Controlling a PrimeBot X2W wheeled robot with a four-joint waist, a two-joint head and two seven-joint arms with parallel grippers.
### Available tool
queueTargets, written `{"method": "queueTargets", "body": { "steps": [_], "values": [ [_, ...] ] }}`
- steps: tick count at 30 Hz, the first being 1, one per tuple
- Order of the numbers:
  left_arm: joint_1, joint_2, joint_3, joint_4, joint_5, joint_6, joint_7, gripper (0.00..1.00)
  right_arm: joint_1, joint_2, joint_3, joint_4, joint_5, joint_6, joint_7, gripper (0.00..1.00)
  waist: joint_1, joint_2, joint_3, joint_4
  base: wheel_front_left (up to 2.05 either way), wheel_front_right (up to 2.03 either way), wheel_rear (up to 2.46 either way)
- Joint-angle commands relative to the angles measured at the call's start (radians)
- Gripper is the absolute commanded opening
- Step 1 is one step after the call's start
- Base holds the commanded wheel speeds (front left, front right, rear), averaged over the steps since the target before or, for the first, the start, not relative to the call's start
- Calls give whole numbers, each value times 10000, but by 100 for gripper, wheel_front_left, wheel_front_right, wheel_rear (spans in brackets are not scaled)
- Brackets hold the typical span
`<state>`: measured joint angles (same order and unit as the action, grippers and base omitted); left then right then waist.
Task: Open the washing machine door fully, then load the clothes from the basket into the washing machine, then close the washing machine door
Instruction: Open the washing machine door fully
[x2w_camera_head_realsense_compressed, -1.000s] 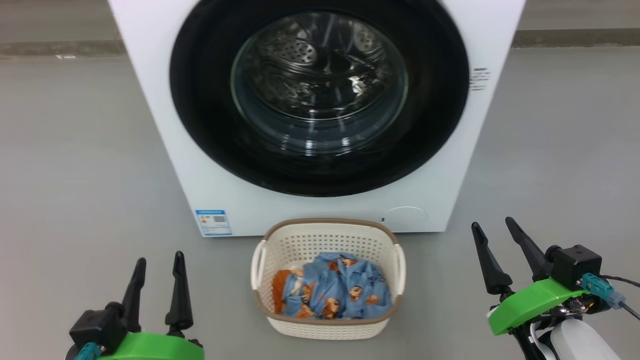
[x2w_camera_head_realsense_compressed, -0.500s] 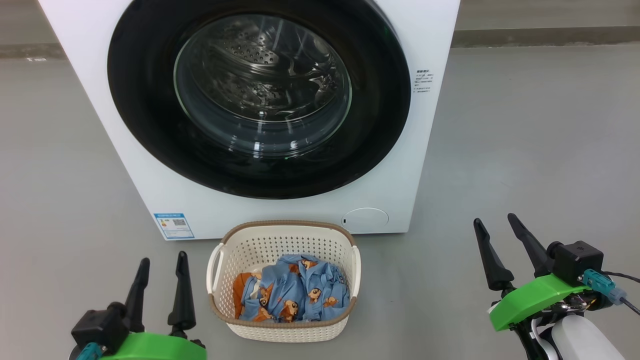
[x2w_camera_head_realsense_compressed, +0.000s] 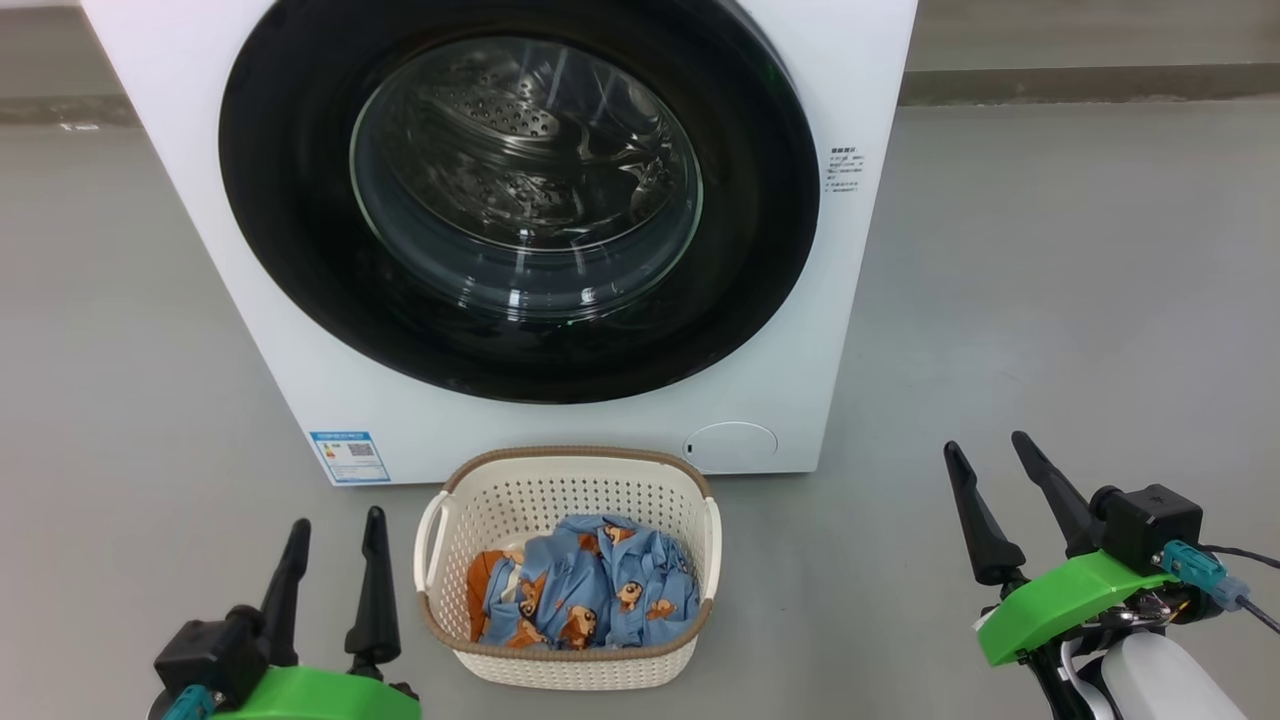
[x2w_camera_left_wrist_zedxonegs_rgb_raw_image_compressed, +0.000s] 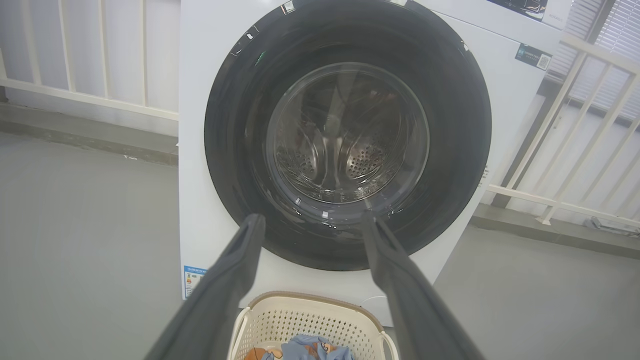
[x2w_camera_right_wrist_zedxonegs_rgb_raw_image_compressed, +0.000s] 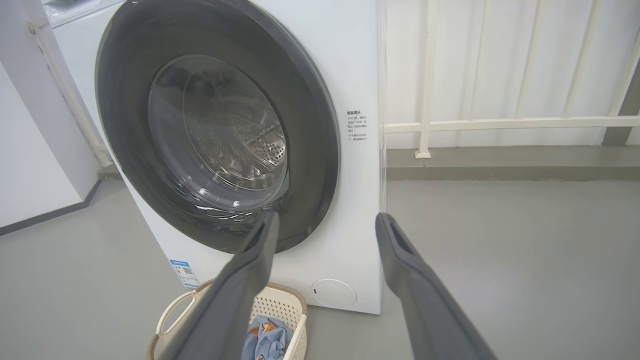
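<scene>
- The washing machine (x2w_camera_head_realsense_compressed: 820, 330) was seen as a white, flat-sided box, with a blue label sticker (x2w_camera_head_realsense_compressed: 349, 456) fixed at the lower left of its front.
- The washing machine door (x2w_camera_head_realsense_compressed: 525, 180) was found closed against the front: a glossy black ring around a bulging clear glass bowl, through which the perforated steel drum was visible.
- The basket (x2w_camera_head_realsense_compressed: 570, 495), of cream perforated plastic with a brown woven-look rim, was set on the floor (x2w_camera_head_realsense_compressed: 1050, 300) just in front of the machine, below the door.
- The clothes (x2w_camera_head_realsense_compressed: 590, 595), crumpled light blue fabric printed with orange-brown bears, were contained in the basket.
- Smooth grey floor was left open on both sides of the machine and the basket; a white railing (x2w_camera_right_wrist_zedxonegs_rgb_raw_image_compressed: 500, 122) was seen behind.
- The left jaws were held apart and empty, low, near the basket's left handle, and were pointed toward the machine.
- The right jaws were held apart and empty, well to the right of the basket, and were slanted leftward in the head view.
</scene>
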<state>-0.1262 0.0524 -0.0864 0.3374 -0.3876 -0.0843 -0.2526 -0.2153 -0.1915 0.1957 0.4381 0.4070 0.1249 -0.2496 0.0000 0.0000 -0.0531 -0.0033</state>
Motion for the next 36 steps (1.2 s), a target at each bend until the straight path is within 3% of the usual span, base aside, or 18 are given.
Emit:
{"method": "queueTargets", "body": {
  "steps": [1, 36],
  "values": [
    [-412, 223, 271, -150, -75, -4, -91, 100, -279, -155, 234, -175, 95, 58, -122, 100, 0, 0, -10, 15, 0, 0, 0],
    [-385, 297, 4, 30, -230, 390, 41, 100, -441, -230, 11, 191, 333, 58, -122, 100, 0, 0, 407, 149, 0, 0, 0]
  ]
}}
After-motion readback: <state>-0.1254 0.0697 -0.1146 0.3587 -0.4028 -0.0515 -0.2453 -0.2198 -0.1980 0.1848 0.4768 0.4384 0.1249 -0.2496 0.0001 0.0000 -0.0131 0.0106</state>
